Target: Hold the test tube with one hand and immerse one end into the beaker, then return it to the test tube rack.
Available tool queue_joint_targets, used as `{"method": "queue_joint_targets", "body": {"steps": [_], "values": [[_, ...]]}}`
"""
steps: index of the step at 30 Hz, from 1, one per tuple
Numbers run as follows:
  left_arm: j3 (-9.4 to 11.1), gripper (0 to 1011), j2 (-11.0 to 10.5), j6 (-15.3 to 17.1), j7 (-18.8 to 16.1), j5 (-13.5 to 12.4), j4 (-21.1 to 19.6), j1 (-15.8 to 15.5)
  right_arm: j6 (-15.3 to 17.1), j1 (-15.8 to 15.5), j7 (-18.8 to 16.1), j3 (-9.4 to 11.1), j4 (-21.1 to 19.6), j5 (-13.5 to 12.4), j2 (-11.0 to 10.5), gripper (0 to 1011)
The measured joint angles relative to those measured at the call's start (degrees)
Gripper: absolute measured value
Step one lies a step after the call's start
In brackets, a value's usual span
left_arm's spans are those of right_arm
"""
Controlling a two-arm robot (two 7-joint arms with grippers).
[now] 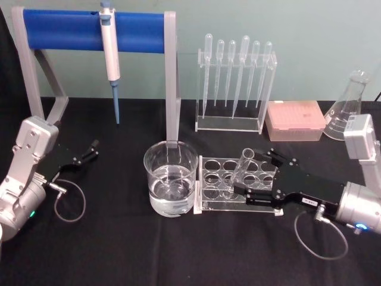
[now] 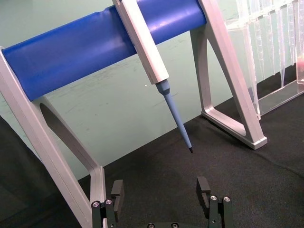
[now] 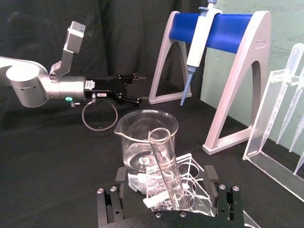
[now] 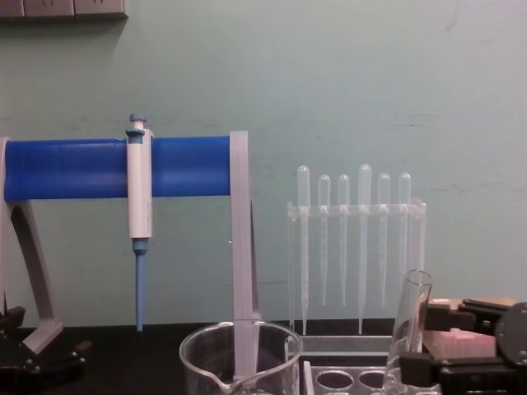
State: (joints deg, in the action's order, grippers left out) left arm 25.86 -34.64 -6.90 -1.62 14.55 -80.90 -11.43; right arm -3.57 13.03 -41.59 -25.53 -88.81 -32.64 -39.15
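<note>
Black and spread wide, the right gripper (image 1: pixel 262 174) was set around the test tube (image 1: pixel 244 165) without touching it, presumably so that a grasp could be closed on it where it leaned in the clear rack (image 1: pixel 220 204). The beaker (image 1: pixel 171 179), partly filled with water, was stood just beside the rack's left end, which should keep the carry for the dip short. Farther off to the left, the left gripper (image 1: pixel 92 149) was parked with fingers apart, well away from the glassware.
</note>
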Motion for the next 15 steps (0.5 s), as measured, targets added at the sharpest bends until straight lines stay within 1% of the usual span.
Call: {"method": "queue_joint_targets", "body": {"steps": [2,5,8,15], "values": [[0.0,1000,0.0,0.0,0.0,0.0,0.0,0.0,0.1,0.9,0.6,-0.6,0.7,0.8,0.9,1002],[0.0,1000,0.0,0.0,0.0,0.0,0.0,0.0,0.3,1.5,1.0,-0.9,1.1,1.2,1.5,1002],[0.0,1000,0.0,0.0,0.0,0.0,0.0,0.0,0.4,2.5,1.8,-1.7,1.8,2.5,2.4,1000],[0.0,1000,0.0,0.0,0.0,0.0,0.0,0.0,0.4,2.3,1.8,-1.6,1.7,2.4,2.3,1002]]}}
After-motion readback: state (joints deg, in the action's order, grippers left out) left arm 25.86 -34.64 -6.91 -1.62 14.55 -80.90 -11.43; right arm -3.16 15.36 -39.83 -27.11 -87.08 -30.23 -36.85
